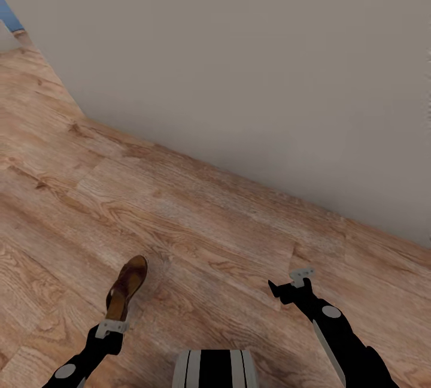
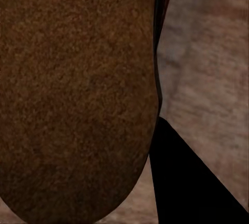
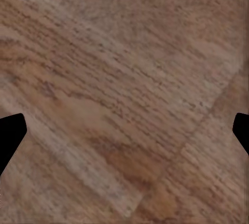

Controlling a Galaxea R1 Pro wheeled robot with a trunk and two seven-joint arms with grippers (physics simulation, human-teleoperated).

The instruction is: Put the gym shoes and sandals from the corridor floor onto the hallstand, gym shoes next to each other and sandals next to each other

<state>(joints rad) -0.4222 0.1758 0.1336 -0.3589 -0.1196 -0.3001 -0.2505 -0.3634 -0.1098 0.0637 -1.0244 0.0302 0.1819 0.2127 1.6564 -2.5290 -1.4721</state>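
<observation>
Flat brown sandal with tan footbed and dark strap (image 1: pixel 127 287) sticks out forward from the left gripper (image 1: pixel 112 327), heel end at the gripper, toe pointing away toward the wall, carried above the light brown wood-plank floor (image 1: pixel 197 220). In the left wrist view the sandal's rough brown sole (image 2: pixel 78 94) sits right against the camera, with one black finger (image 2: pixel 181 182) beside its edge and blurred floor behind; left gripper is closed onto the sandal, clamped at its heel end. Right gripper (image 1: pixel 287 285), black with a pale grey bracket, hangs over bare planks well apart from the sandal; in the right wrist view its two black fingertips (image 3: pixel 9 130) show at opposite edges with plank grain (image 3: pixel 124 94) between, so fingers spread wide, nothing held. Plain beige-grey wall (image 1: pixel 257 64) runs diagonally behind the floor. Robot's striped grey-black trunk top (image 1: pixel 214 369) at the bottom of the head view.
</observation>
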